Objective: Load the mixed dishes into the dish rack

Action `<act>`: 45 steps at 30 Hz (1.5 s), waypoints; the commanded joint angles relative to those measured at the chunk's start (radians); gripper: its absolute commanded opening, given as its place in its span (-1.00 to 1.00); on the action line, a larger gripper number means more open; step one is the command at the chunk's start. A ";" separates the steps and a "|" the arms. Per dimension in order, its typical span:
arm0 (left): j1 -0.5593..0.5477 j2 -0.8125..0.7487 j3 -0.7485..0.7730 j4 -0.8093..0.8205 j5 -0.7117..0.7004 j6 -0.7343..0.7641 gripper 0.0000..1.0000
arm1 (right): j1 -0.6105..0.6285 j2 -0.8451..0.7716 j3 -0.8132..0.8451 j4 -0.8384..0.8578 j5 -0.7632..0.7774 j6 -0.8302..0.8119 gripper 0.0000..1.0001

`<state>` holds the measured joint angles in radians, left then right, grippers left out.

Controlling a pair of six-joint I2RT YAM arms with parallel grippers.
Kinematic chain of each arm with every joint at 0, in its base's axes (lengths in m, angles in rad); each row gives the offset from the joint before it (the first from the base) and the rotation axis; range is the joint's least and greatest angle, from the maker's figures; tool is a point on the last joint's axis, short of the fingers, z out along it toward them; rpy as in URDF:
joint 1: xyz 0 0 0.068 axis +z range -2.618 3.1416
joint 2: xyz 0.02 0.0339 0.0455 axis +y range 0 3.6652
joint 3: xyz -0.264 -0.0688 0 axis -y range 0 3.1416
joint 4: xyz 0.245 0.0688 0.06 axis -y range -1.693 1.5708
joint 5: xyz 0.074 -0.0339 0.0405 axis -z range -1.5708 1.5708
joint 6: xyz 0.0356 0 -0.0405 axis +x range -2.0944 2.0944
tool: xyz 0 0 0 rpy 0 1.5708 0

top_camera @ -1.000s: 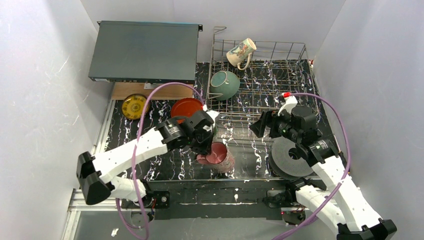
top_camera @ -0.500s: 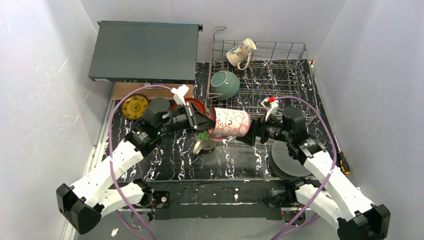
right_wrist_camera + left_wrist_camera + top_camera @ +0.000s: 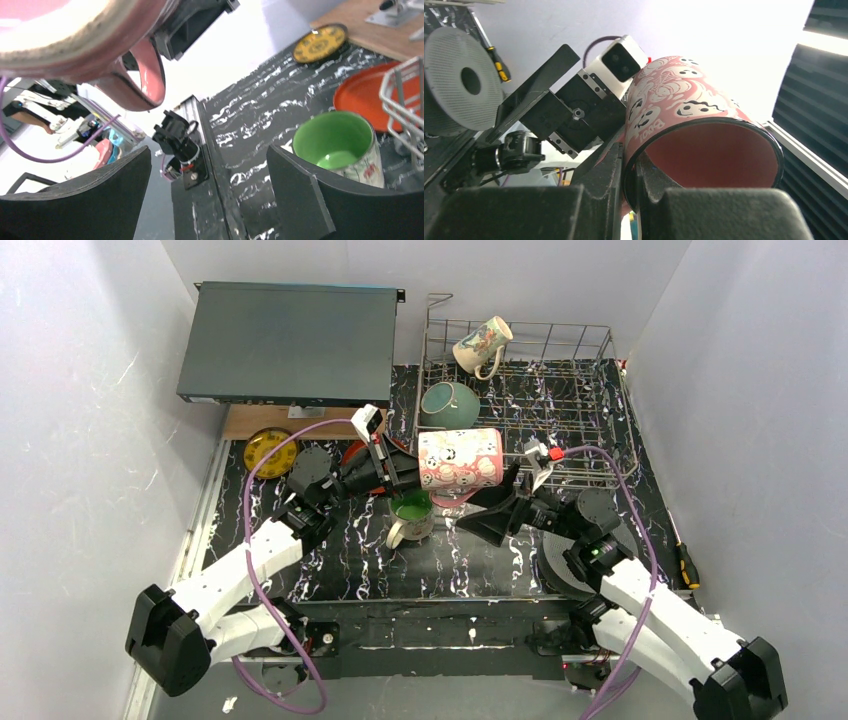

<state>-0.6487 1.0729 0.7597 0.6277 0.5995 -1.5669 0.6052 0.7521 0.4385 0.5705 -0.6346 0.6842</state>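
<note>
My left gripper is shut on the rim of the pink mug, one finger inside and one outside, and holds it on its side in the air by the dish rack's near left corner. The left wrist view shows the pinch on the mug. My right gripper is open and empty just below the mug's base. The white mug with green inside stands on the mat. The red-orange plate and yellow dish lie left of the rack. The teal bowl and floral mug are in the rack.
A dark grey ribbed disc lies under my right arm. A flat dark grey box sits at the back left on a wooden board. A screwdriver lies at the right edge. White walls close in both sides.
My left gripper has lifted the pink mug off the mat and carried it up toward the rack. My right gripper has dropped back, open, below the mug's base.
</note>
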 commanded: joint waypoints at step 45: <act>0.004 -0.125 -0.028 -0.060 -0.037 0.111 -0.45 | 0.229 0.208 0.295 0.253 0.386 0.089 -0.97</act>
<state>-0.6235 1.0264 0.7189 0.6827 0.4999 -1.5883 0.8299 0.9699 0.6426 0.7540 -0.2909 0.7582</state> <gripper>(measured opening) 0.148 0.293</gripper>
